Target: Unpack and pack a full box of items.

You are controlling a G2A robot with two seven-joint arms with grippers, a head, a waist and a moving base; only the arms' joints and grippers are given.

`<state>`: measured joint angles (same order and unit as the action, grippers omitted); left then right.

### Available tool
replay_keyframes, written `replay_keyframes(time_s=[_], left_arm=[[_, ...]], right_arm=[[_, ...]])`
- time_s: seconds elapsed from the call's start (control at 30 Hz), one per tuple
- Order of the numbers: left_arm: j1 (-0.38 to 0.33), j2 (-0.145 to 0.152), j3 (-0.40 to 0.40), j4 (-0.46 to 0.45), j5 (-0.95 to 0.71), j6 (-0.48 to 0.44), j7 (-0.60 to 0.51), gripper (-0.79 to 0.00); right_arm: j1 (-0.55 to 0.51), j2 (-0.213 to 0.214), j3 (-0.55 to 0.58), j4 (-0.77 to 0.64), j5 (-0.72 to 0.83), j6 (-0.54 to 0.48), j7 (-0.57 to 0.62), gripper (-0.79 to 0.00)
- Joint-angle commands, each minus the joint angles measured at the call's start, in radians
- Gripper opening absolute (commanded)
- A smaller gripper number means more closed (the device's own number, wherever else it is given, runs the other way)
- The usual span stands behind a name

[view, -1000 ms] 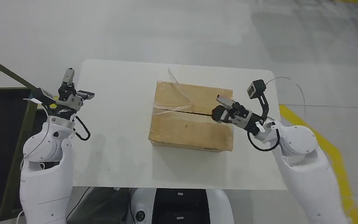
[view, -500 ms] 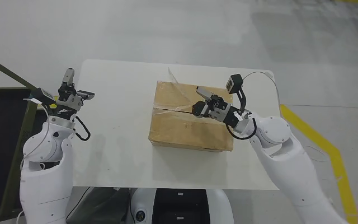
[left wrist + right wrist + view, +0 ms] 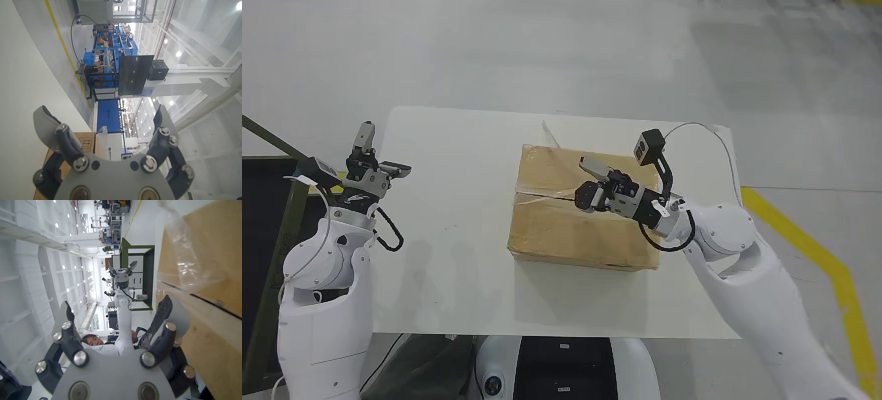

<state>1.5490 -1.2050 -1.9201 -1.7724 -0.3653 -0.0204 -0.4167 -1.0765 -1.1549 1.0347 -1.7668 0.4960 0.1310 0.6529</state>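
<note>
The right pincer [image 3: 589, 178] hangs wide open and empty over the closed cardboard box [image 3: 562, 235] in the middle of the tabletop [image 3: 452, 270]. One finger sits near the top seam beside loose clear tape [image 3: 189, 262], and the contents are hidden. The left pincer [image 3: 380, 155], open and empty, points upward at the tabletop's left edge.

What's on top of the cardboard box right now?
Crumpled clear tape lies atop the cardboard box by its seam; the right gripper is over it, jaws open. Flaps are closed, so contents are hidden.
</note>
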Motion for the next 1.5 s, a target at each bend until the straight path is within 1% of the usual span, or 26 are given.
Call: replay_keyframes(time_s=[0.0,0.07,0.2,0.3,0.37,0.53,0.67,0.77,0.9,0.97,1.03,1.1,1.17,1.33,1.47], left_arm=[[0.000,0.000,0.000,0.000,0.000,0.000,0.000,0.000],[0.000,0.000,0.000,0.000,0.000,0.000,0.000,0.000],[0.000,0.000,0.000,0.000,0.000,0.000,0.000,0.000],[0.000,0.000,0.000,0.000,0.000,0.000,0.000,0.000],[0.000,0.000,0.000,0.000,0.000,0.000,0.000,0.000],[0.000,0.000,0.000,0.000,0.000,0.000,0.000,0.000],[0.000,0.000,0.000,0.000,0.000,0.000,0.000,0.000],[0.000,0.000,0.000,0.000,0.000,0.000,0.000,0.000],[0.000,0.000,0.000,0.000,0.000,0.000,0.000,0.000],[0.000,0.000,0.000,0.000,0.000,0.000,0.000,0.000],[0.000,0.000,0.000,0.000,0.000,0.000,0.000,0.000],[0.000,0.000,0.000,0.000,0.000,0.000,0.000,0.000],[0.000,0.000,0.000,0.000,0.000,0.000,0.000,0.000],[0.000,0.000,0.000,0.000,0.000,0.000,0.000,0.000],[0.000,0.000,0.000,0.000,0.000,0.000,0.000,0.000]], right_arm=[[0.039,-0.009,-0.028,0.001,0.004,0.004,-0.005,0.000],[0.081,-0.021,-0.058,0.016,0.016,0.016,-0.017,0.000],[0.176,-0.048,-0.127,0.101,0.034,0.066,-0.039,0.000],[0.215,-0.066,-0.153,0.155,0.069,0.059,-0.055,0.000],[0.223,-0.071,-0.156,0.166,0.061,0.049,-0.068,0.000],[0.234,-0.059,-0.166,0.103,-0.194,0.116,-0.129,0.000],[0.243,-0.053,-0.170,0.052,-0.337,0.193,-0.145,0.000],[0.260,-0.049,-0.173,0.031,-0.412,0.208,-0.107,0.000],[0.309,-0.043,-0.183,0.029,-0.528,0.243,-0.010,0.000],[0.337,-0.043,-0.190,0.046,-0.553,0.240,0.045,0.000],[0.371,-0.043,-0.207,0.074,-0.590,0.213,0.116,0.000],[0.394,-0.047,-0.216,0.100,-0.610,0.209,0.132,0.000],[0.409,-0.051,-0.236,0.112,-0.625,0.170,0.166,0.000],[0.402,-0.051,-0.233,0.118,-0.672,0.085,0.140,0.000],[0.400,-0.051,-0.232,0.117,-0.674,0.082,0.140,0.000]])
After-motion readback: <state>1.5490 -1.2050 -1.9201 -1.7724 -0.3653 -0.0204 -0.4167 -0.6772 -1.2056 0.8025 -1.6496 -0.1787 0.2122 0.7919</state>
